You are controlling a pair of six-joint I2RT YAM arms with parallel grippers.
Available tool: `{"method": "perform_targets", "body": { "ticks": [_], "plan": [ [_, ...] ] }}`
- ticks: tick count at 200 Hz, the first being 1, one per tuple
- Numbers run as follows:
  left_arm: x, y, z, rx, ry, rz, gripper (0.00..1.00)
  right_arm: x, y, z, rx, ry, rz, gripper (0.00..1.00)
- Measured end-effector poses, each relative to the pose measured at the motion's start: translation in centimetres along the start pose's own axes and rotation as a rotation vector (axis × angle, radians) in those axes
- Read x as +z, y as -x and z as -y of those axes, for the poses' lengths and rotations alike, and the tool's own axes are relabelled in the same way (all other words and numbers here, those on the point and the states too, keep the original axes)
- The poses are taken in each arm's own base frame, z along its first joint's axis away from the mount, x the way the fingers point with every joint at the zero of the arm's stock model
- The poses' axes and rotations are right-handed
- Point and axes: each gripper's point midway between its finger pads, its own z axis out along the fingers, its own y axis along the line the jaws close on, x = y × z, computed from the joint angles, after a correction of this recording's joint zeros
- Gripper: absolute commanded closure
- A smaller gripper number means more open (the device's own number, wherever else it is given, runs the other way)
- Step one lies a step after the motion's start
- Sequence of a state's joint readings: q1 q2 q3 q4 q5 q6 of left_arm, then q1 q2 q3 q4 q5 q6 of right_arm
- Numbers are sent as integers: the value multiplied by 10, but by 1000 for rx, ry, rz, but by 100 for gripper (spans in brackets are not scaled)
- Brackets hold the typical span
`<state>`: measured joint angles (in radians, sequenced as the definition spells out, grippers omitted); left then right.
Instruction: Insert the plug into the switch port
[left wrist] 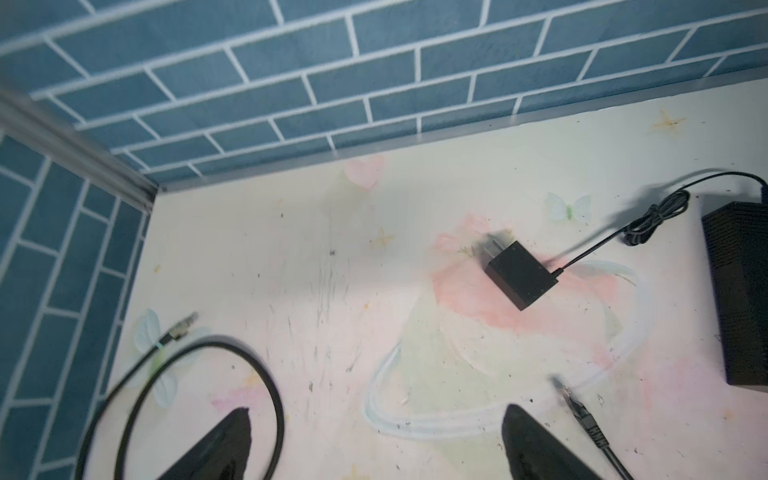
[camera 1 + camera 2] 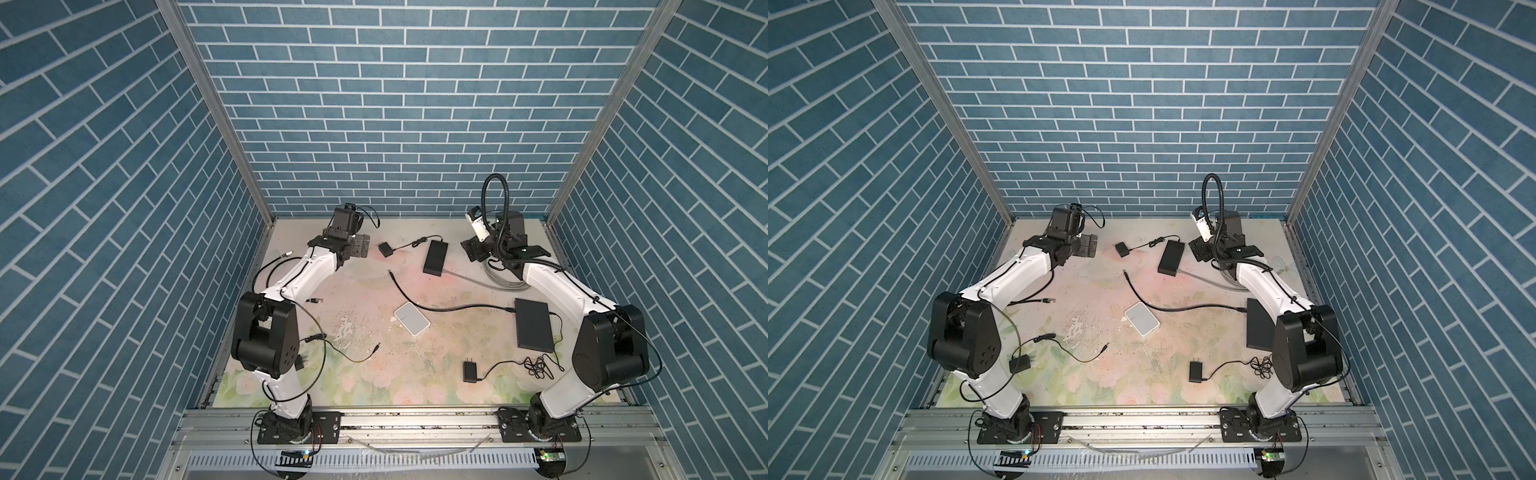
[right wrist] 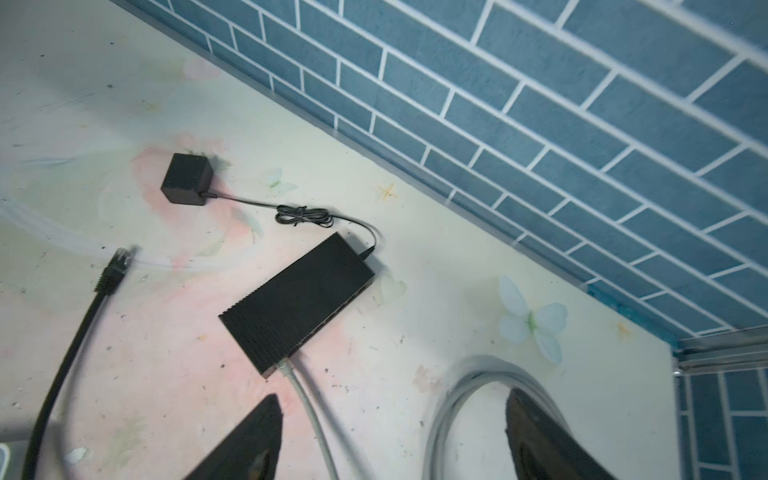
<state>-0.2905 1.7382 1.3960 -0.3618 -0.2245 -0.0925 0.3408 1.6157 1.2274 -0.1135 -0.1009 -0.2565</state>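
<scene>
The flower-printed table (image 2: 357, 303) lay under both arms. The left gripper (image 1: 376, 411) hung over its far left part, jaws spread wide with nothing between them. The right gripper (image 3: 394, 397) hung over the far right part, likewise spread and empty, with a grey cable (image 3: 308, 411) lying on the table below the gap. The black switch (image 2: 435, 257) lay flat near the back wall, between the two grippers and nearer the right one; the grey cable was plugged into its near end. A black cable (image 3: 68, 370) curved across the middle of the table, and its plug (image 3: 116, 266) lay loose on the table left of the switch, apart from it and touched by neither gripper. A small black adapter (image 3: 187, 178) sat beyond the plug, its thin cord running to the switch's far end
</scene>
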Motion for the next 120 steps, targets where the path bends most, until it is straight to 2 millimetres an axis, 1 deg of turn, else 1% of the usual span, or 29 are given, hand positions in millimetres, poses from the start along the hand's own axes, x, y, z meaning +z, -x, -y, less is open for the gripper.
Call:
{"method": "perform_targets", "body": {
  "ticks": [16, 36, 53, 61, 70, 77, 91, 98, 107, 120],
  "plan": [
    [2, -26, -5, -54, 8, -74, 16, 6, -23, -29, 36, 53, -52, 22],
    [0, -66, -1, -113, -14, -177, 19, 7, -44, -71, 76, 112, -104, 21],
    [-13, -104, 10, -121, -43, -264, 21, -2, -56, -102, 121, 145, -125, 21],
    [-22, -119, 17, -102, -52, -294, 26, -7, -60, -115, 138, 159, -129, 21],
    [-35, -136, 30, -61, -73, -325, 31, -14, -63, -128, 157, 174, -133, 22],
    [-47, -147, 43, -17, -97, -340, 34, -18, -65, -136, 170, 183, -137, 23],
    [-69, -165, 65, 63, -143, -358, 44, -22, -68, -147, 199, 196, -146, 24],
    [-81, -175, 75, 99, -170, -368, 46, -23, -71, -151, 214, 198, -154, 24],
    [-93, -186, 83, 142, -196, -381, 47, -25, -76, -154, 230, 198, -167, 24],
    [-105, -205, 90, 190, -219, -414, 52, -26, -84, -156, 255, 194, -191, 24]
  ]
}}
